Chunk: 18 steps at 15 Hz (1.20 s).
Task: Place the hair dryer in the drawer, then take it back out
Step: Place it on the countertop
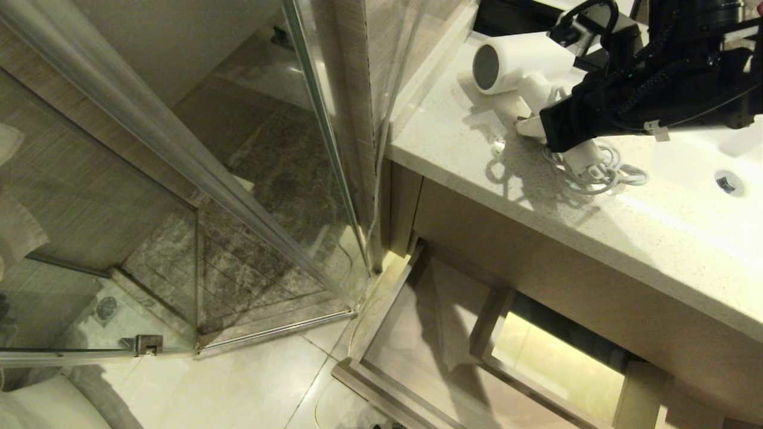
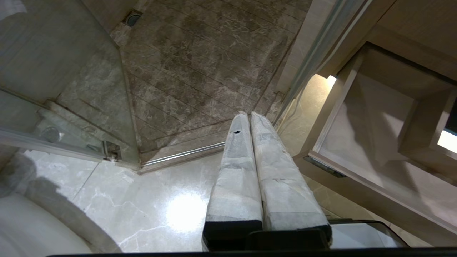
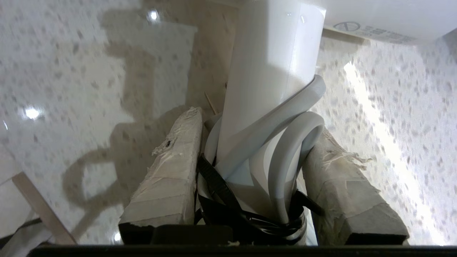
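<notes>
The hair dryer [image 1: 524, 71] is at the left end of the speckled stone table [image 1: 453, 149], near its far corner, with the dark grey round end of its barrel facing left toward the glass shower screen [image 1: 179, 155]. Its slim white handle [image 3: 271, 64] runs toward the front edge, and the bundled white cord [image 1: 602, 173] trails onto the table just beside it.

The right pincer [image 1: 557, 134] has hold of the dryer by that handle — the wrist view shows its two taped fingers [image 3: 171, 178] standing roughly half apart on either side of the handle, with loops of cord and the black tie [image 3: 221, 185] caught between them. Whether the dryer rests on the table or is lifted just clear of it cannot be told.

Below the table's front edge the drawer [image 1: 417, 333] stands pulled out, its light wood-grain floor bare around the boxed rectangular cut-out [image 1: 536, 345].

The left pincer [image 2: 248, 116] hangs low and apart from the work — its fingers pressed together, holding nothing — above the pale marble floor [image 2: 150, 200] by the shower threshold.
</notes>
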Available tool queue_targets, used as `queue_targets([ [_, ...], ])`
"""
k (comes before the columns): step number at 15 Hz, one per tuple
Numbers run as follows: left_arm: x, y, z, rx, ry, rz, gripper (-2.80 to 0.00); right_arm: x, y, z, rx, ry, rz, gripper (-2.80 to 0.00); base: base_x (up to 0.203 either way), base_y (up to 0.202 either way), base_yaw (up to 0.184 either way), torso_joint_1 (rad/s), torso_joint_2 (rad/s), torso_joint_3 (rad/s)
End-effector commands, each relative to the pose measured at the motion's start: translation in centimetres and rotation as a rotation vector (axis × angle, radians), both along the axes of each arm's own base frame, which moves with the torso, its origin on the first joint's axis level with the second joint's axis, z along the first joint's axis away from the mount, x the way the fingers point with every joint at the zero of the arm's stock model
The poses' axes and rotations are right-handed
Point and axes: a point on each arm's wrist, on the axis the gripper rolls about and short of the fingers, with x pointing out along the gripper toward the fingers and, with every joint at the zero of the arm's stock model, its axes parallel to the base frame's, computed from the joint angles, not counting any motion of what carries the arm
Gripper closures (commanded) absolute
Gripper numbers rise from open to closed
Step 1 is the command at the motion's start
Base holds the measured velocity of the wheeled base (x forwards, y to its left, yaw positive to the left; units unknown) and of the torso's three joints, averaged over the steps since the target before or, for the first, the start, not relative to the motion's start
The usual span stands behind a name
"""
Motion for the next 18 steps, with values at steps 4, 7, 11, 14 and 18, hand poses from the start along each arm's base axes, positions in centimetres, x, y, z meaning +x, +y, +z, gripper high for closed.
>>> queue_targets([
  [4, 0.0, 0.0, 0.0, 0.000, 0.001, 0.000, 0.00, -5.1, -2.1, 2.3, 0.033, -0.072, 0.018, 0.00, 0.000, 0.000, 0.000, 0.000, 0.00, 0.000],
  [7, 0.0, 0.0, 0.0, 0.000, 0.001, 0.000, 0.00, -6.5, -2.8, 2.1, 0.031, -0.076, 0.013, -2.80, 0.000, 0.000, 0.000, 0.000, 0.00, 0.000],
  [11, 0.0, 0.0, 0.0, 0.000, 0.001, 0.000, 0.00, -6.9, -3.0, 1.8, 0.019, -0.080, 0.012, -2.80, 0.000, 0.000, 0.000, 0.000, 0.00, 0.000],
  [14, 0.0, 0.0, 0.0, 0.000, 0.001, 0.000, 0.00, -7.7, -3.3, 1.7, 0.012, -0.096, 0.013, -2.80, 0.000, 0.000, 0.000, 0.000, 0.00, 0.000],
  [18, 0.0, 0.0, 0.0, 0.000, 0.001, 0.000, 0.00, -11.2, -4.8, 3.1, 0.043, -0.158, 0.017, 0.00, 0.000, 0.000, 0.000, 0.000, 0.00, 0.000],
])
